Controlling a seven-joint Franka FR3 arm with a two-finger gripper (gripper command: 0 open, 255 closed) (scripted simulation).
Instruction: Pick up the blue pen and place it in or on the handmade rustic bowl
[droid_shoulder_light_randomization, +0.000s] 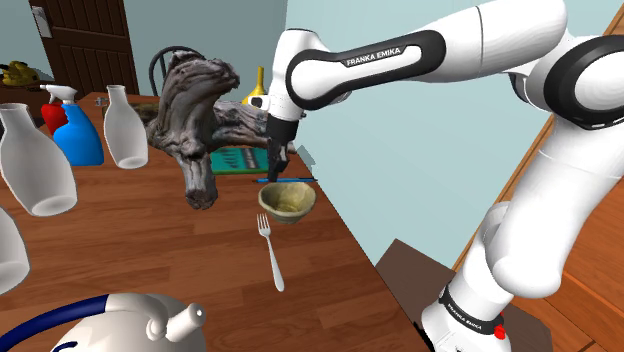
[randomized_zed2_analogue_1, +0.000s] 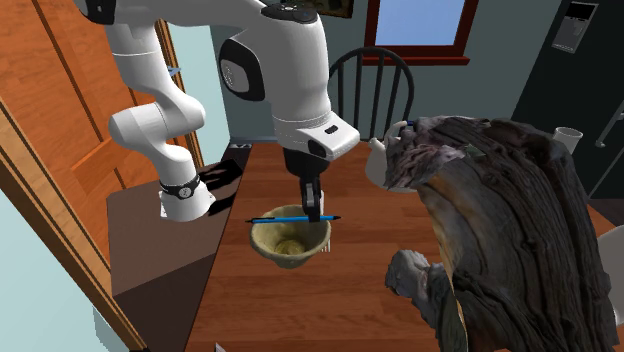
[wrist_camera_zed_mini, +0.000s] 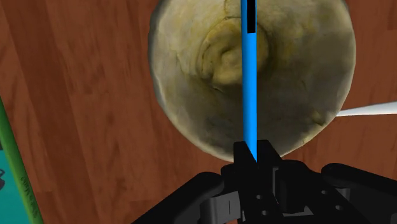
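While hanging over the mottled beige bowl (randomized_zed2_analogue_1: 262, 240), grips the blue pen (randomized_zed2_analogue_1: 282, 218) level across its mouth, with the tool (randomized_zed2_analogue_1: 314, 212) pinched tight on the shaft. Seems the placing step. Calls next for a gentle opening, to drop it inside.

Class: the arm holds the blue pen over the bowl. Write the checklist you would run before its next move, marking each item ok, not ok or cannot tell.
1. Claw shut on the blue pen: ok.
2. Pen above the bowl: ok, it crosses the bowl's middle.
3. Pen level: ok, about horizontal in the second exterior view.
4. Pen clear of the rim: cannot tell.
5. Pen short enough to drop inside: cannot tell; it spans about the whole rim.
6. Fork outside the bowl: ok, it lies beside it.
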